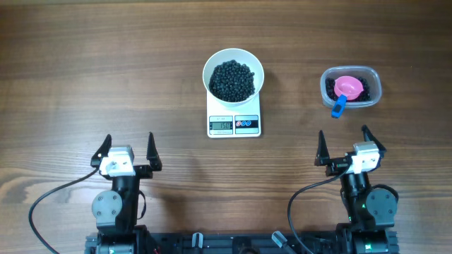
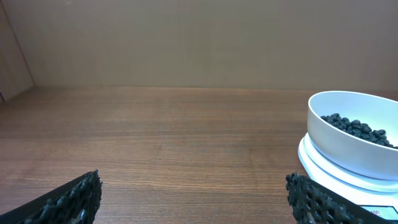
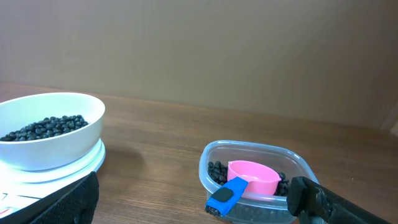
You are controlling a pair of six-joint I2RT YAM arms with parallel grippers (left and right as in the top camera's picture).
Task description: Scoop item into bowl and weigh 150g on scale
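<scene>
Far right on the wooden table [image 1: 85,70]: a clear tub [image 1: 376,88], a pink scoop [image 1: 349,87] lying inside among some black beads [image 1: 329,85], its blue handle [image 1: 338,106] poking over the near rim.

At the centre, well apart from the tub: the white bowl [image 1: 210,70], standing on the scale [image 1: 234,113] and heaped with small round beads, dark and matte. Grey display [image 1: 222,125] and red and blue buttons [image 1: 245,124] along the scale's near edge, digits too small to read.

Near left: the left gripper [image 1: 129,138], fingers spread wide, holding nothing. Near right, just short of the tub: the right gripper [image 1: 344,132], likewise spread and empty.
</scene>
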